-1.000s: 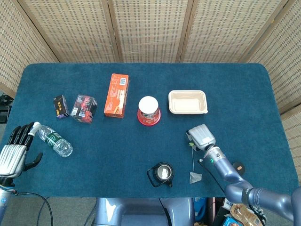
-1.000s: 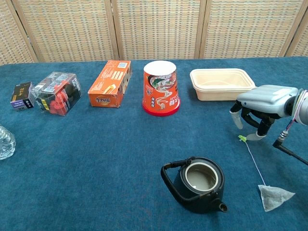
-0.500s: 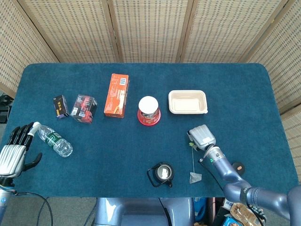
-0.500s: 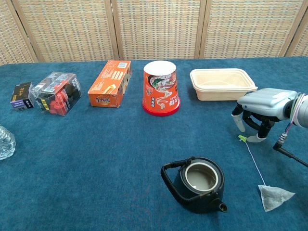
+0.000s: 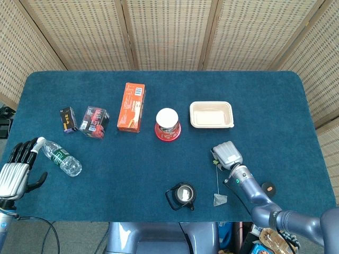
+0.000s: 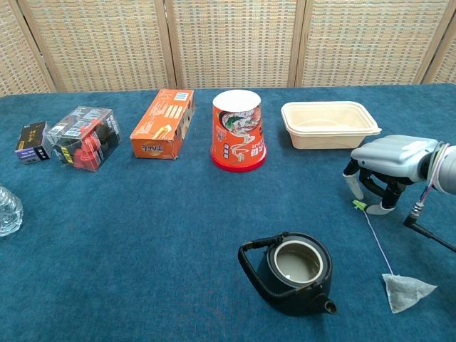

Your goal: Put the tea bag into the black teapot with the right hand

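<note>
The tea bag [image 6: 407, 293] lies on the worktop [image 6: 178, 235] right of the black teapot [image 6: 293, 271], its string running up to a green tag [image 6: 360, 206]. Your right hand [image 6: 385, 171] is down at this tag, fingers curled, holding nothing yet. Next, pinch the tag carefully.

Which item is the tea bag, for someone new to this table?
Start at the black teapot near the table's front edge. Just right of it lies the tea bag, a small pale pouch. Unlike anything nearby, it trails a thin string up to a green tag under the right hand.
</note>
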{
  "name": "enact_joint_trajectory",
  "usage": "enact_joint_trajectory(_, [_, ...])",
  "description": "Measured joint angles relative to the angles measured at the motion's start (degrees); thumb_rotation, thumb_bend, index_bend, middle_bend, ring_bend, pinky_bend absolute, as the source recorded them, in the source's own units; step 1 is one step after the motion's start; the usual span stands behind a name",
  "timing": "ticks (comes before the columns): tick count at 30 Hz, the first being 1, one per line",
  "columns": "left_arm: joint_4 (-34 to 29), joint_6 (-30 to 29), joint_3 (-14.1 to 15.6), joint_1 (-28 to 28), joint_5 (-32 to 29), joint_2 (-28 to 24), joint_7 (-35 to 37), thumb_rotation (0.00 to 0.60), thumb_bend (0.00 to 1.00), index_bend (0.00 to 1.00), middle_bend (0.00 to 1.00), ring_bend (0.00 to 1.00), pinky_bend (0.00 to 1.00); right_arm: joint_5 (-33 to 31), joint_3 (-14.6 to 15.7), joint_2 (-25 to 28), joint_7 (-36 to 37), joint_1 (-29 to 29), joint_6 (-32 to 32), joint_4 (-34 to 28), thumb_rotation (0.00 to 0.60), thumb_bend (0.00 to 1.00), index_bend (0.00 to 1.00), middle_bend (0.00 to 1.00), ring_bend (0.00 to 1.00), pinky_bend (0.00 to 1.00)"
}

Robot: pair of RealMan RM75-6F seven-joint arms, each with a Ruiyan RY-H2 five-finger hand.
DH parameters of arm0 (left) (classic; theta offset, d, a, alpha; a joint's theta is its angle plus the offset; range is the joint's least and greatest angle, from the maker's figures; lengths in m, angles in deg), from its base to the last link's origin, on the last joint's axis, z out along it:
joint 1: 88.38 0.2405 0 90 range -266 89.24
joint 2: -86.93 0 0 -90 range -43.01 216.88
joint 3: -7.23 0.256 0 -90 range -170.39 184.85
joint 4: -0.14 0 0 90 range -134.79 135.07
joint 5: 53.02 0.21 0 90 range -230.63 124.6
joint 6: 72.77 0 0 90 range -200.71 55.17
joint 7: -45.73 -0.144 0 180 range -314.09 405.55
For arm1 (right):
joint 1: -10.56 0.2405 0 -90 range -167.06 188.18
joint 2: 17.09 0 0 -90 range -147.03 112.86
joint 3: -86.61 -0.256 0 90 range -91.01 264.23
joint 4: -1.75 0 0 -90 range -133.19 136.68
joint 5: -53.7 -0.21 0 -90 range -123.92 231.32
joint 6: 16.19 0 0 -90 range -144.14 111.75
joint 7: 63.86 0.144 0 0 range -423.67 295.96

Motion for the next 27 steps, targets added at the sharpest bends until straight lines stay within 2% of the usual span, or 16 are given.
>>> enact_joint_trajectory(27, [0.6, -0.2, 0.1, 0.1, 0.0, 0.1, 0.4, 0.6, 0.38, 0.0, 0.0, 0.0, 0.0, -1.9, 0.2, -0.8, -1.0, 0.8, 0.1, 0.7, 0.6, 0.43, 0.59, 0.81, 0.84, 0.91])
